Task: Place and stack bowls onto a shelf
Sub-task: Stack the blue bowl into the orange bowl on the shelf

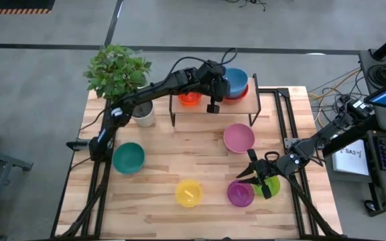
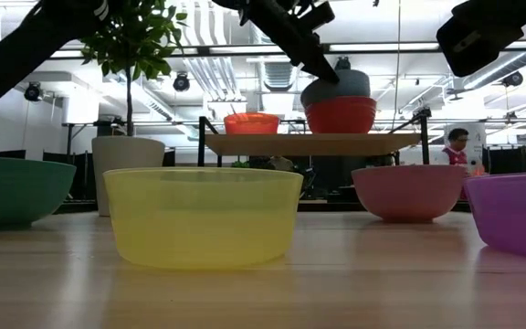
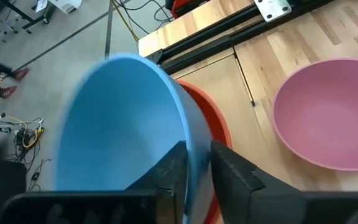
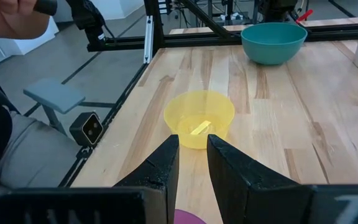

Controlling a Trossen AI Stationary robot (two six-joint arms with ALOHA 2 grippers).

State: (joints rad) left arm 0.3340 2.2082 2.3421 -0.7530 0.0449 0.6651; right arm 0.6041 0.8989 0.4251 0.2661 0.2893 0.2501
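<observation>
Left gripper (image 1: 214, 86) over the shelf (image 1: 213, 110), fingers closed on the blue bowl's (image 1: 236, 80) rim, nested in the red bowl (image 2: 340, 115) at the shelf's right end. Right gripper (image 1: 255, 175) slightly parted, empty, above the purple bowl (image 1: 240, 193) near the table's front edge.

Bright even light, ceiling lamps glaring, blue bowl (image 3: 129, 124) blurred

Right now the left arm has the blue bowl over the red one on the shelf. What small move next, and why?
Probably open the left gripper and let go. Its jaws pinch the blue bowl's rim, and the bowl already sits nested in the red bowl on the shelf, so it looks placed.
</observation>
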